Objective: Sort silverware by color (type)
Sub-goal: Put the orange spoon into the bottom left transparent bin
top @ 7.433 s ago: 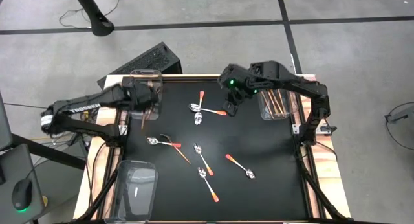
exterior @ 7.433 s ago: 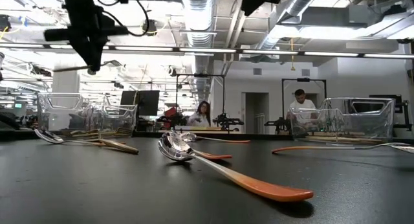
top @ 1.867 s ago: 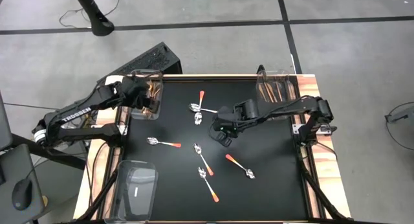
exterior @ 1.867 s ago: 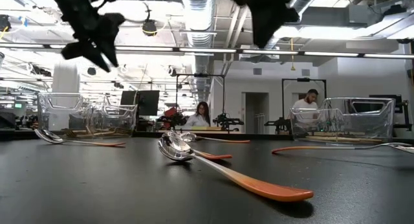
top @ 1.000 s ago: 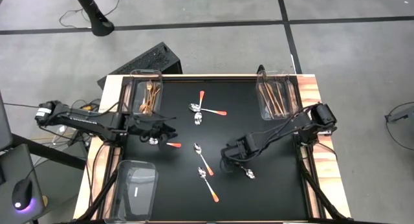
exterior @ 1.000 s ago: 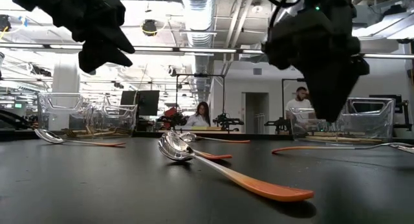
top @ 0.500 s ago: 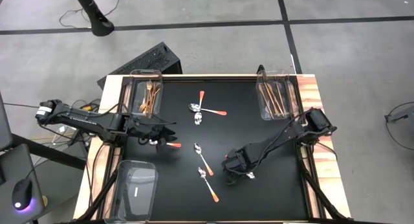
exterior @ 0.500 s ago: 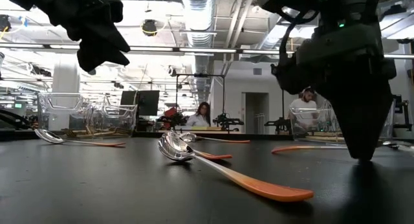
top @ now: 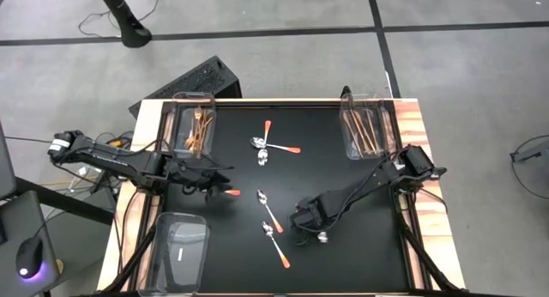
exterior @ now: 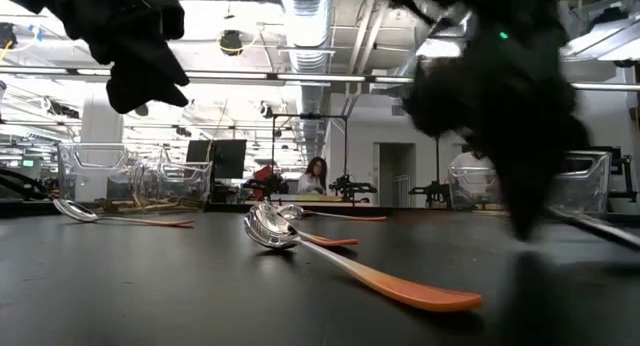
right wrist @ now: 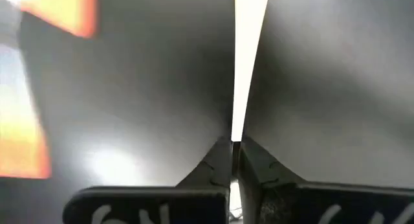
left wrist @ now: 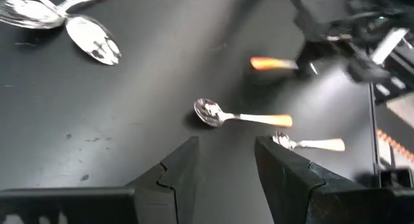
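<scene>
- High view: the right gripper [top: 310, 218] is stretched low across the black table [top: 360, 245], over a spoon [top: 322, 236] whose bowl peeks out near it. The left gripper [top: 210, 182] reaches in from the left, over another spoon [top: 230, 192]. 4 more lie loose: a crossed pair [top: 266, 147] at the far middle and 2 spoons [top: 271, 221] at the centre. The fork bin [top: 196, 125] is far left, the knife bin [top: 367, 130] far right, and an empty bin [top: 178, 250] near left. Risk: the 2 arms work close together and could collide mid-table.
- Low view: the right arm is a dark blurred mass, so the grip is unreadable here. The nearest spoon [exterior: 340, 254] lies flat.
- Left wrist view: the left fingers [left wrist: 181, 169] are spread apart and hold nothing, with a spoon [left wrist: 240, 115] ahead of them. Risk: closing off-centre would skid it away.
- Right wrist view: the right fingers [right wrist: 220, 160] are pressed onto a thin pale spoon handle [right wrist: 249, 49]. Risk: such a narrow pinch may let the spoon swivel or drop when lifted.
</scene>
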